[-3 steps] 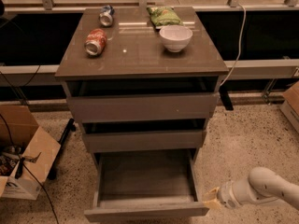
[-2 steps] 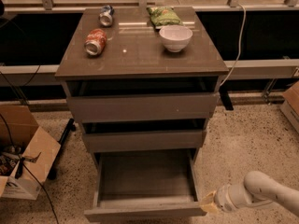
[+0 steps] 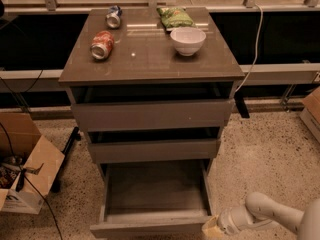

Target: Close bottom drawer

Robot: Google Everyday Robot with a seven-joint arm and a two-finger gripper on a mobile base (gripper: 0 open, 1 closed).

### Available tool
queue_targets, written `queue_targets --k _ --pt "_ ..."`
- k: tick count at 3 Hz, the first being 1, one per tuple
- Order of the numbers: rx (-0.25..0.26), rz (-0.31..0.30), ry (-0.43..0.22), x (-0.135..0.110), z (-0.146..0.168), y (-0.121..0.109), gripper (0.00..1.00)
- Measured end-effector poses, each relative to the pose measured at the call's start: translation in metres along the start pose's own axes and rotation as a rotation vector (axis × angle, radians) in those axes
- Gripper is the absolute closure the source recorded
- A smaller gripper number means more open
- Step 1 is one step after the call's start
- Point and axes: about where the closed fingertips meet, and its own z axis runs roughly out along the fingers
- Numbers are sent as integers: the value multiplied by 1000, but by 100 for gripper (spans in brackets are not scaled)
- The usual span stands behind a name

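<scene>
The bottom drawer [image 3: 150, 228] of the grey-brown cabinet is pulled far out, and its deep empty box shows from above. Its flat front panel lies at the bottom edge of the camera view. The mid-sized drawer front [image 3: 154, 150] and the tallest drawer front [image 3: 152, 115] above it sit nearly flush. My gripper [image 3: 211, 229] is at the bottom right, at the right end of the bottom drawer's front panel. My white arm [image 3: 270, 213] reaches in from the right.
On the cabinet top [image 3: 150, 59] lie a red can [image 3: 102, 44], a second can [image 3: 114, 17], a green chip bag [image 3: 175, 17] and a white bowl [image 3: 188, 40]. An open cardboard box [image 3: 27, 169] stands at the left. Cables run on the floor. Another box [image 3: 312, 111] is at the right edge.
My arm and gripper have moved a little down and left, closer to the right end of the bottom drawer's front. The drawer stands as open as before.
</scene>
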Motion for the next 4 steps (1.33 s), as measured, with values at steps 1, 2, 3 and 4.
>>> queue_targets --k 1,2,3,4 --pt "-46 62 -41 13 40 -10 100" --pt "-85 114 -109 16 72 -20 100" --pt "-88 118 -115 16 75 -21 100" --pt "-108 86 -204 -17 78 -31 100"
